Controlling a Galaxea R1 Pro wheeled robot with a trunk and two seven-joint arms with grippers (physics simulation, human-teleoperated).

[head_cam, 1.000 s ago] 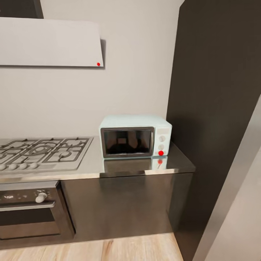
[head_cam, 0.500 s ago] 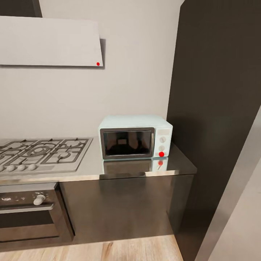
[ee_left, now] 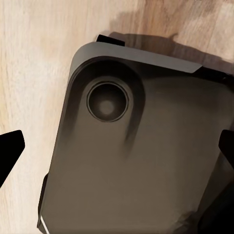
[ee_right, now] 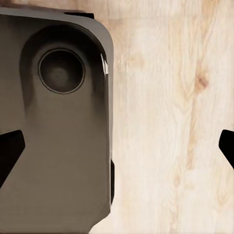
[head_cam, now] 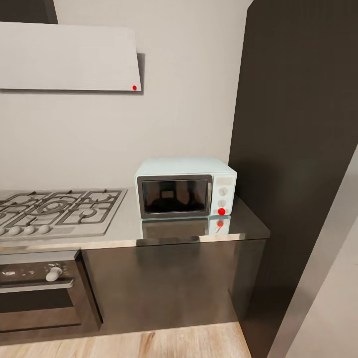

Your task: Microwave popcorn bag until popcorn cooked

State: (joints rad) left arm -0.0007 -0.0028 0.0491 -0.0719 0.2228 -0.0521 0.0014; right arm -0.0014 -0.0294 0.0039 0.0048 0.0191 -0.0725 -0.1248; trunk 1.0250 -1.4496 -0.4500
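The pale mint-blue microwave stands on the glossy grey countertop, against the wall, with its dark glass door closed. A red mark sits at the lowest knob on its white panel. The popcorn bag and the popcorn are out of view. In the left wrist view my left gripper is open, its dark fingertips far apart over the robot's grey base and the wood floor. My right gripper is likewise open and holds nothing, its fingertips at the picture's edges.
A steel gas hob lies left of the microwave, with a black built-in oven below it and a white hood above. A tall dark cabinet closes the counter's right end. A pale panel stands nearer at the right. Wood floor runs before the cabinets.
The whole head view has shifted slightly, so the camera has moved a little. The microwave and the other things have not moved.
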